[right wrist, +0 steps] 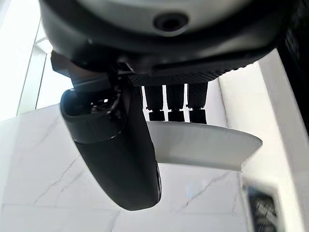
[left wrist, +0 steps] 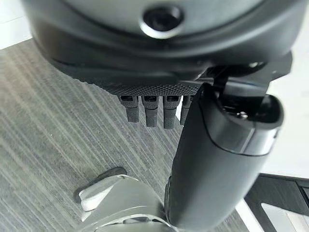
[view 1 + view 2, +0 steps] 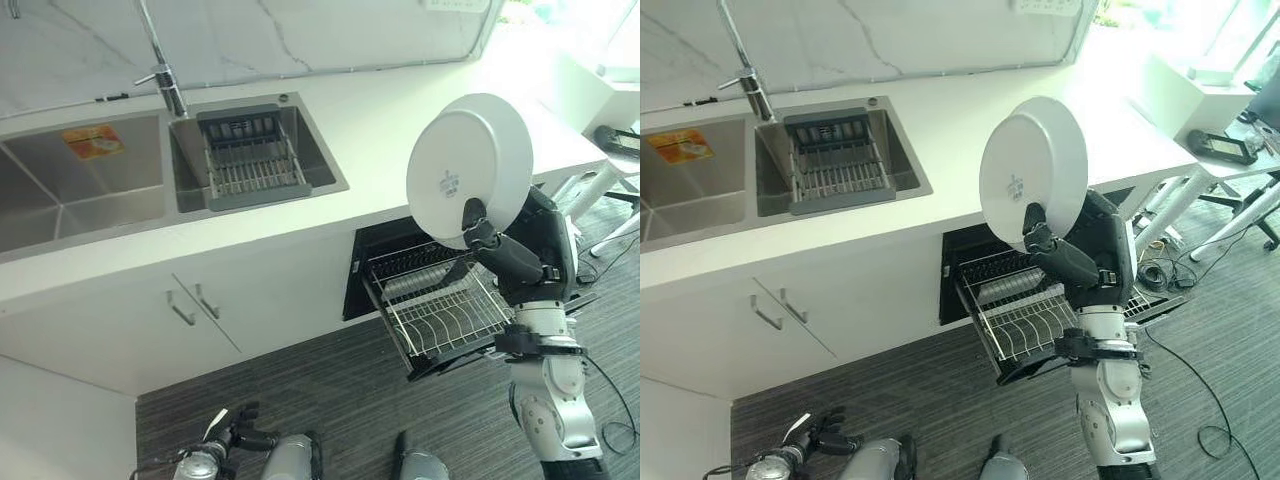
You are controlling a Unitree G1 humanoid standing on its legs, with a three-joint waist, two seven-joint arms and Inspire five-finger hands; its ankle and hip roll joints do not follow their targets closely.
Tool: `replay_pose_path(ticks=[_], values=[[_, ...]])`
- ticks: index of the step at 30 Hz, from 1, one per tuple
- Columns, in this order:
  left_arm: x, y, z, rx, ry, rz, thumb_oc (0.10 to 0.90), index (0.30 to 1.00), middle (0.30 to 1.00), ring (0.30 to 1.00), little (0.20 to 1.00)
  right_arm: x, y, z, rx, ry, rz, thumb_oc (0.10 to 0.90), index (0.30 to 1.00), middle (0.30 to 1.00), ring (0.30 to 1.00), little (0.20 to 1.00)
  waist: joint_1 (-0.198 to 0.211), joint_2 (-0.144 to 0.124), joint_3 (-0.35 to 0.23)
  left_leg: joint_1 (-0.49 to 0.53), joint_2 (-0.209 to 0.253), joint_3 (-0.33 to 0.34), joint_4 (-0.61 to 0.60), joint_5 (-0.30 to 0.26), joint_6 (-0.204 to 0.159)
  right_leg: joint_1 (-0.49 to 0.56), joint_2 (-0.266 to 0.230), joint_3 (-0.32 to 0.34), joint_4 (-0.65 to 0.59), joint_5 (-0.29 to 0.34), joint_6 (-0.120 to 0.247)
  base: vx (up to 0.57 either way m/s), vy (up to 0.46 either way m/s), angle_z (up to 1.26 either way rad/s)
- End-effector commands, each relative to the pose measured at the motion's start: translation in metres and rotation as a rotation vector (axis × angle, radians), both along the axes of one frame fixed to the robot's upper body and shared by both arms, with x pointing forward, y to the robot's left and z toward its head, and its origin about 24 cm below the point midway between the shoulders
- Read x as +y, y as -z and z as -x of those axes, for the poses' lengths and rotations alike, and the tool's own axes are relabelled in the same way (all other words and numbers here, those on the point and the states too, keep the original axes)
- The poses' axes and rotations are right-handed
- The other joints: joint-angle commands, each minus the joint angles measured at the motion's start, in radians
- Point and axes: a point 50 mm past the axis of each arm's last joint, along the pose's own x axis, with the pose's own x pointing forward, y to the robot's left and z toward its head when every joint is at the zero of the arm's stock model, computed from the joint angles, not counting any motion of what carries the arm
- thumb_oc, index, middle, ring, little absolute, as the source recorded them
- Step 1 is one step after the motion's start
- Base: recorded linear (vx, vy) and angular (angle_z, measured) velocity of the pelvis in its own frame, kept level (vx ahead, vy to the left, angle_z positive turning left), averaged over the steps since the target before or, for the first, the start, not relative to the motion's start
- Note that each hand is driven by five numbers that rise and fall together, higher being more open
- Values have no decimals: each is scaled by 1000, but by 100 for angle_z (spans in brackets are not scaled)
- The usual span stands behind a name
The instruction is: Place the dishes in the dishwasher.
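Note:
A white plate (image 3: 468, 165) stands on edge in the air, its underside facing me, above the pulled-out dishwasher rack (image 3: 440, 315). My right hand (image 3: 500, 248) is shut on the plate's lower rim, thumb on the underside and fingers behind; the plate's rim (image 1: 203, 145) shows between thumb and fingers in the right wrist view. The wire rack slides out from the dark dishwasher opening (image 3: 375, 250) under the white counter. My left hand (image 3: 232, 432) hangs low over the carpet, fingers relaxed (image 2: 147, 111), holding nothing.
A double steel sink (image 3: 60, 190) with a tap (image 3: 165, 70) is set in the white counter (image 3: 380, 120); its right basin holds a grey drainer basket (image 3: 250, 160). Cabinet doors with handles (image 3: 190, 305) sit below. White desk legs (image 3: 600, 200) stand at the right.

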Motion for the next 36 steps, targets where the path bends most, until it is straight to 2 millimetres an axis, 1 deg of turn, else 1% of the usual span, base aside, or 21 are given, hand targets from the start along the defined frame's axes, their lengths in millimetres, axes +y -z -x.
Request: replay_pose_path(ticks=[1,3,4,5,7,9,11,13,16,21,24,26,27,29,31,33,36], values=[[-19,19,43,157,117,9,800,900,900,900,900,-20,-63,12,-322,111,62,400,300,300,300,300,-23,17,-67,111,196,65,-133,-7,-118,-27,-28,6,56,-134,42,-20,-167,6],[-22,23,54,174,16,56,800,900,900,900,900,-25,-61,13,-319,158,124,400,300,300,300,300,-30,21,-70,105,206,64,-133,1,-128,-31,-20,1,56,-139,35,-20,-132,10],[-22,24,55,175,5,57,800,900,900,900,900,-25,-61,13,-319,162,131,400,300,300,300,300,-31,22,-70,105,206,64,-133,1,-128,-32,-19,1,56,-139,35,-7,-89,4],[-21,25,61,185,-31,59,800,900,900,900,900,-27,-60,14,-309,185,164,400,300,300,300,300,-33,23,-73,105,205,59,-133,0,-131,-31,-18,1,56,-142,33,2,-47,-4],[-19,26,65,196,-50,50,800,900,900,900,900,-29,-57,13,-286,202,192,400,300,300,300,300,-35,26,-78,104,203,54,-133,1,-136,-30,-18,2,56,-143,33,2,-31,-5],[-15,27,70,212,-68,31,800,900,900,900,900,-29,-49,9,-246,247,282,400,300,300,300,300,-38,32,-85,109,197,49,-133,-2,-139,-25,-23,0,56,-143,37,0,0,0],[-12,27,72,217,-72,24,800,900,900,900,900,-29,-46,8,-229,259,323,400,300,300,300,300,-38,34,-86,111,195,49,-133,-3,-139,-23,-27,-3,56,-142,40,14,25,4],[-9,27,75,225,-85,10,800,900,900,900,900,-32,-38,4,-171,260,354,400,300,300,300,300,-37,35,-89,113,191,47,-133,-7,-140,-23,-34,-5,56,-139,45,13,42,6],[-4,26,78,234,-105,-1,800,900,900,900,900,-33,-27,-1,-116,268,452,400,300,300,300,300,-32,35,-90,115,180,41,-133,-12,-138,-21,-41,-9,56,-135,51,11,40,4],[4,24,78,247,-101,-31,800,900,900,900,900,-29,-16,-11,-78,301,718,400,300,300,300,300,-12,26,-88,112,162,26,-133,-20,-133,-24,-56,-20,56,-124,64,11,32,8],[9,22,75,240,-92,-44,800,900,900,900,900,-31,-13,-18,-40,299,792,400,300,300,300,300,2,20,-86,108,155,15,-133,-24,-130,-25,-63,-28,56,-120,69,2,14,17],[13,21,72,235,-80,-54,800,900,900,900,900,-31,-7,-23,-17,307,881,400,300,300,300,300,12,17,-85,106,150,10,-133,-25,-128,-25,-67,-33,56,-117,72,1,8,15],[16,19,68,226,-71,-62,800,900,900,900,900,-35,2,-29,37,314,961,400,300,300,300,300,25,13,-85,104,146,2,-133,-25,-126,-23,-72,-42,56,-115,75,8,7,21],[20,16,64,219,-44,-76,800,900,900,900,900,-45,23,-37,157,332,991,400,300,300,300,300,48,9,-87,98,138,-10,-133,-25,-123,-14,-79,-59,56,-115,77,14,5,23],[22,16,63,222,-38,-82,800,900,900,900,900,-49,33,-38,206,333,1004,400,300,300,300,300,55,9,-86,98,136,-15,-133,-25,-121,-9,-81,-65,56,-115,77,19,-1,25],[26,14,63,233,-26,-96,800,900,900,900,900,-54,47,-43,278,344,1041,400,300,300,300,300,72,11,-85,97,131,-25,-133,-24,-120,-1,-87,-80,56,-115,78,39,-2,25],[30,13,64,240,-14,-105,800,900,900,900,900,-56,53,-48,312,357,1108,400,300,300,300,300,86,12,-83,99,129,-32,-133,-23,-121,4,-90,-88,56,-114,78,41,-8,8]])
